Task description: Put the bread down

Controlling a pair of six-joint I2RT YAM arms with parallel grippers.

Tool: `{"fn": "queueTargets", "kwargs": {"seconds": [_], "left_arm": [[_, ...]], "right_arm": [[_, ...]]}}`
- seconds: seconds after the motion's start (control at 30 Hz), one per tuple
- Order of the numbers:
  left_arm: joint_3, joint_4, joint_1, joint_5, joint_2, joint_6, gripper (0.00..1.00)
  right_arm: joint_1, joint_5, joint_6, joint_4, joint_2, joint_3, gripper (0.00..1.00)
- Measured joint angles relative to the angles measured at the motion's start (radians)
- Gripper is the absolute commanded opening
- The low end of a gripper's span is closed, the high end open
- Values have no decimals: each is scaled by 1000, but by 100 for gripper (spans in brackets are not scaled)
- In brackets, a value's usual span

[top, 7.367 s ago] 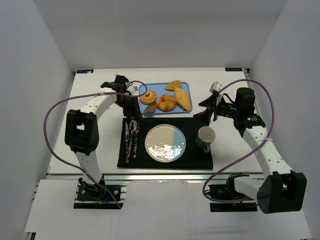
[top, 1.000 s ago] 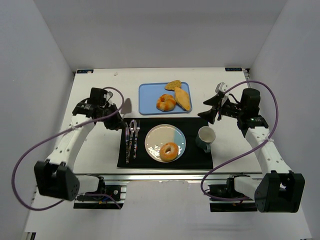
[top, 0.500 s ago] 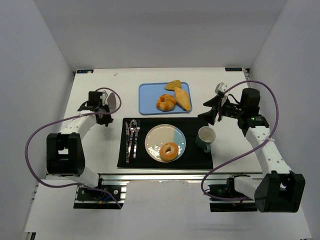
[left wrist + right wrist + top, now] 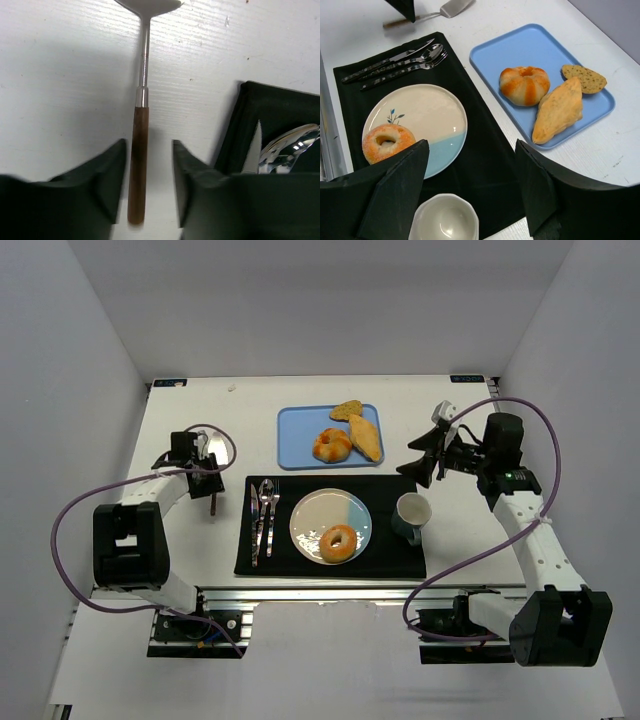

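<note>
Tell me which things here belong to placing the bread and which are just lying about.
Job: bagel, plate, spatula.
Lying about: knotted roll, flat tan bread, speckled brown slice, blue tray, cutlery, cup, black mat.

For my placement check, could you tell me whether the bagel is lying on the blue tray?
No, the bagel lies on the plate, apart from the blue tray.
</note>
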Motion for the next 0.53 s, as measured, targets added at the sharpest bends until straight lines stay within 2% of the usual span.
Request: {"fn": "queueTargets", "kwargs": {"seconds": [0.13,0.2,0.27,0.53], "left_arm": [[-27,10,3,-10,-23,-18,98],[-42,7,10,-13,-48,-27,98],[-52,6,17,-14,-80,-37,98],[-64,-2,26,7,-353,-110,98]], "right_arm": [[0,63,61,11,5,7,81],[0,126,103,12,17,18,83],[0,195,137,8,34,37,89],[0,419,240,-30,94,133,89]]}}
